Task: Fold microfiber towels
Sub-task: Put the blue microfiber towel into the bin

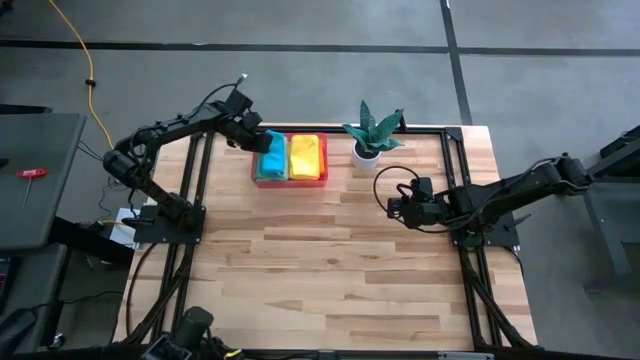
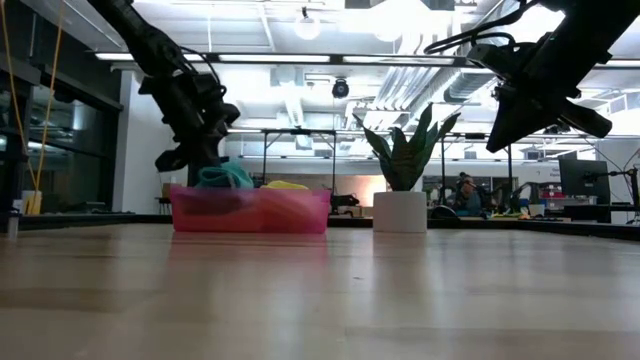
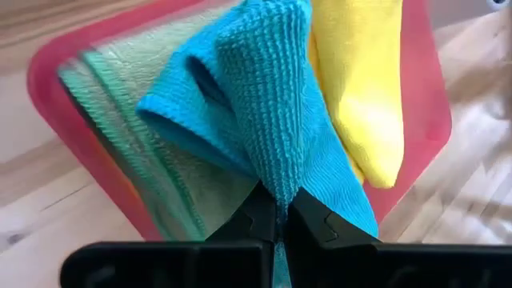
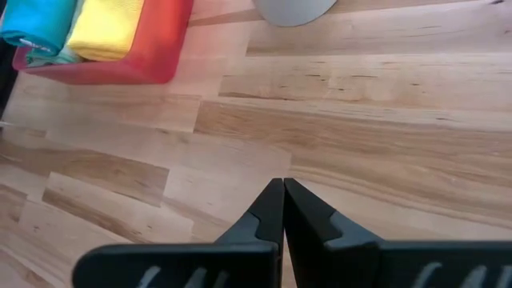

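A pink tray [image 1: 290,182] stands at the table's far edge. In it lie a light green towel [image 3: 128,88] on the left and a yellow towel [image 3: 360,88] on the right. A teal towel [image 3: 264,96] lies bunched over the green one. My left gripper [image 3: 280,210] is over the tray's left half, shut on the teal towel. My right gripper [image 4: 282,188] is shut on nothing. It hangs above the bare table top at the right, clear of the tray. My left gripper pinches a raised ridge of the teal towel [image 3: 280,190] between its two fingers; the cloth is gathered there in more than one layer. The fingers come slanting down from the table's left far side. The towel's other part rests slack on the green towel in the tray.
A potted plant in a white pot [image 1: 368,152] stands just right of the tray. Black frame rails [image 1: 192,190] run along the table's left and right sides. Bare wood [image 1: 320,260] spreads across the middle and near part of the table.
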Controlling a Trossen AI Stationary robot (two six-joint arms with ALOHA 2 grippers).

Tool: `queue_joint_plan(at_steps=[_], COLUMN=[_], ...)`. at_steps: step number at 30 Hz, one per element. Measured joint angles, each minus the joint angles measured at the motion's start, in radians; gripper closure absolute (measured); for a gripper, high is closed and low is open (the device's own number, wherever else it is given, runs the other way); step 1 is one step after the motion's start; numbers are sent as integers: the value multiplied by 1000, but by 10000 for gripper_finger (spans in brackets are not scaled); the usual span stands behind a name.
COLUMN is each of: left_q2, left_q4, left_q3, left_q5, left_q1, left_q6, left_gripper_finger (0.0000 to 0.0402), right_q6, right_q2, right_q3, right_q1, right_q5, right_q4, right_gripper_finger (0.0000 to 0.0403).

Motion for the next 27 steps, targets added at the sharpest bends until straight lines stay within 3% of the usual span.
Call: queue_joint_plan(at_steps=[5,11,21,27], left_q2=[0,0,-5,-44], left_q4=[-2,-21,-29,-115], left_q3=[0,0,8,100], left_q5=[-25,-212,-228,-240], left_q1=[-1,-33,-68,-42], left_q6=[5,10,21,75], left_gripper_finger=[400,377,270,211], right_q6=[0,0,0,0], right_q2=[0,0,0,0], right_q3=[0,0,0,0], right_q1=[0,0,0,0], right_q5=[14,23,23,23], right_q4=[0,0,0,1], right_gripper_finger=[402,402,402,402])
